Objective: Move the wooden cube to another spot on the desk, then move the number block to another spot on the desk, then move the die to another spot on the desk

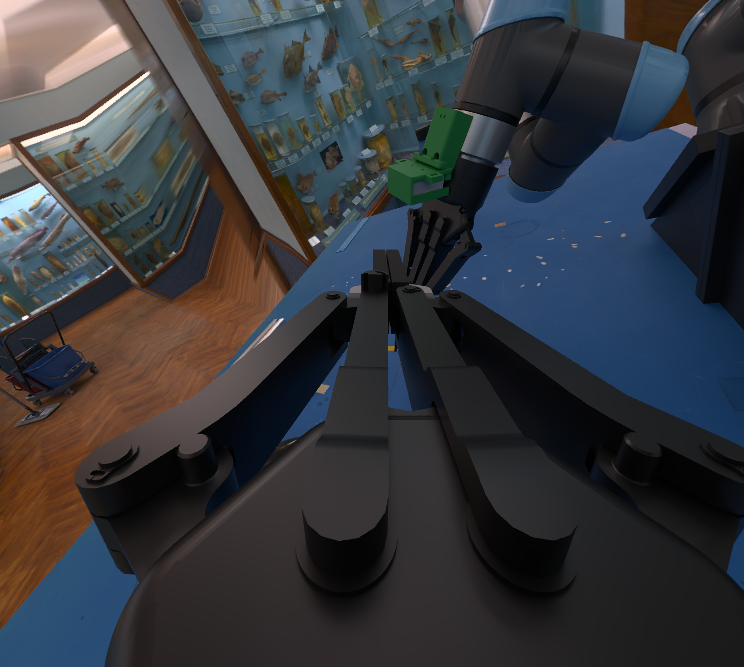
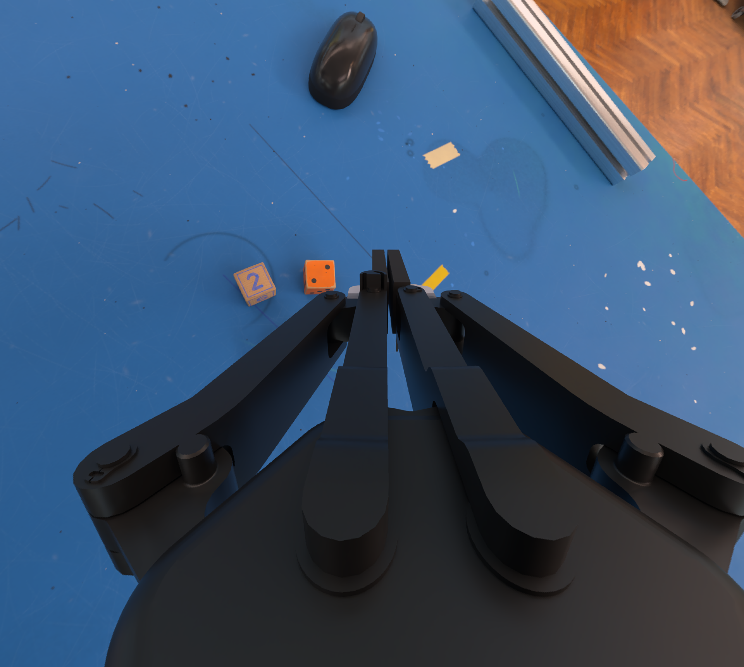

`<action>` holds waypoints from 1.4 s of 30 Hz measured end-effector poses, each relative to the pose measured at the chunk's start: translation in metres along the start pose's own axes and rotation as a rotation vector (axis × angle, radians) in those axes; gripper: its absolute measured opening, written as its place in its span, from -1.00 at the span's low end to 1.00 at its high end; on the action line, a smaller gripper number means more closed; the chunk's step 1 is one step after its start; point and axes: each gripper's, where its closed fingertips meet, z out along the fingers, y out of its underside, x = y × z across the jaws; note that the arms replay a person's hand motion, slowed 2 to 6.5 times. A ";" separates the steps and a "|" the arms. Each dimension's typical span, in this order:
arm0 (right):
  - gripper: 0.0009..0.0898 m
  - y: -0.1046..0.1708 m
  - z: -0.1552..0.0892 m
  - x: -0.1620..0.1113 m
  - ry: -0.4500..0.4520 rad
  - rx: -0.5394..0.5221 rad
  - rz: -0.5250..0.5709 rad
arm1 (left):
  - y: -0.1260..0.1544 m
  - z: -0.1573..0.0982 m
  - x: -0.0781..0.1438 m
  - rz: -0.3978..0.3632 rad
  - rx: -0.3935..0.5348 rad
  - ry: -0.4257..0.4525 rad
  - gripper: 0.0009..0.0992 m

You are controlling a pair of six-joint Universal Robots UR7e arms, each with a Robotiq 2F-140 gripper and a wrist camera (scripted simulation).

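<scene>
In the right wrist view, a wooden number block (image 2: pixel 255 283) with blue print and an orange die (image 2: pixel 319 276) with black pips sit side by side on the blue desk (image 2: pixel 161 124). My right gripper (image 2: pixel 386 259) is shut and empty, just right of the die and above the desk. In the left wrist view, my left gripper (image 1: pixel 385 261) is shut and empty above the desk (image 1: pixel 563 325). The right arm's gripper (image 1: pixel 439 245) shows beyond it, pointing down. A plain wooden cube is not in view.
A black computer mouse (image 2: pixel 343 60) lies farther out on the desk. An aluminium rail (image 2: pixel 563 76) runs along the desk's right edge. Bits of beige tape (image 2: pixel 441 154) and yellow tape (image 2: pixel 435 276) lie flat. A dark arm mount (image 1: pixel 708 221) stands at right.
</scene>
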 end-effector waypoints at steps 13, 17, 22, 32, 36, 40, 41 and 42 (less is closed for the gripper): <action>-0.87 0.013 -0.007 -0.012 -0.109 -0.040 -0.023 | -0.001 -0.002 0.000 0.003 0.001 -0.001 -1.00; -0.84 0.017 -0.008 -0.018 -0.150 -0.052 -0.035 | -0.001 -0.002 0.000 0.002 0.002 -0.001 -1.00; -0.80 0.021 -0.010 -0.025 -0.194 -0.068 -0.053 | -0.001 -0.002 0.000 0.002 0.003 0.000 -1.00; -0.74 0.030 -0.011 -0.036 -0.247 -0.098 -0.099 | -0.001 -0.003 0.000 -0.001 0.005 0.000 -1.00; -0.72 0.033 -0.010 -0.038 -0.254 -0.113 -0.113 | -0.001 -0.003 -0.001 -0.003 0.005 0.000 -1.00; -0.69 0.036 -0.008 -0.041 -0.259 -0.129 -0.125 | -0.001 -0.004 -0.001 -0.004 0.005 0.000 -1.00; -0.68 0.037 -0.008 -0.042 -0.260 -0.134 -0.127 | -0.001 -0.004 -0.001 -0.004 0.005 0.000 -1.00; -0.67 0.038 -0.007 -0.043 -0.262 -0.138 -0.130 | -0.001 -0.004 -0.001 -0.005 0.005 0.000 -1.00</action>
